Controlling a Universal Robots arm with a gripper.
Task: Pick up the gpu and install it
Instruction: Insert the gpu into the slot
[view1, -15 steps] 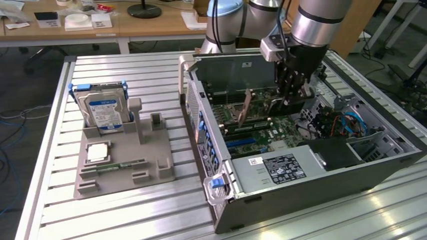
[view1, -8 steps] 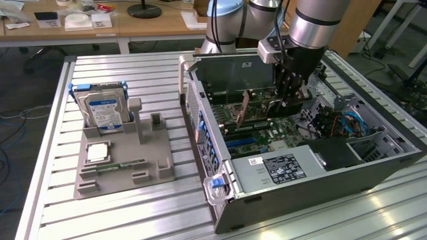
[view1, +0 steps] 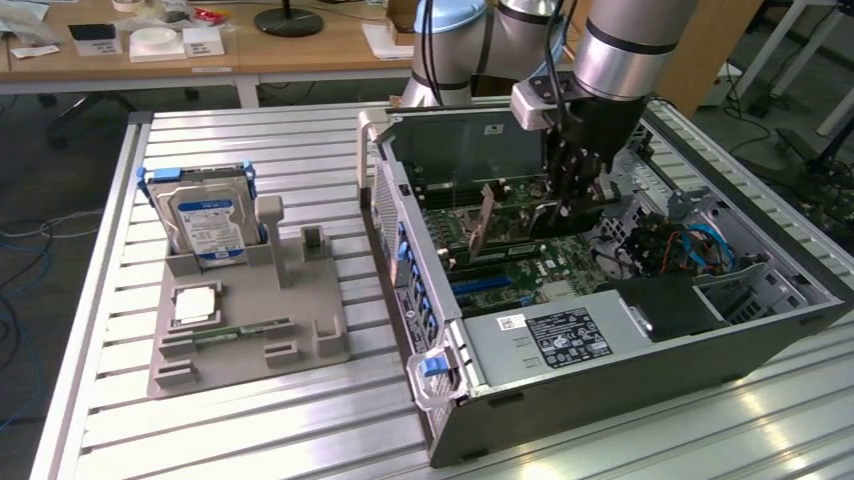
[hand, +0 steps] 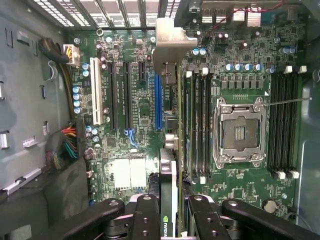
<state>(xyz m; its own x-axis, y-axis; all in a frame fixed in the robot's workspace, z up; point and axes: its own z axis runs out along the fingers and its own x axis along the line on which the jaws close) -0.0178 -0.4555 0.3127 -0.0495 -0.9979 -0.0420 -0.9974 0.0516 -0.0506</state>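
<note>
GPU (hand: 169, 170) stands edge-down inside the open computer case (view1: 641, 380), just over the motherboard (hand: 135, 100) and beside the blue slot (hand: 158, 100), with its silver bracket toward the rear grille. The gripper (hand: 173, 207) is pinched narrowly on its upper edge, one finger on each face. Whether it is seated I cannot tell. It looks light and stiff but fragile, best held by shroud and board faces, away from the edge contacts.

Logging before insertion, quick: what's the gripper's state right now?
Gripper: closed on the gpu, holding it edge-on.
</note>
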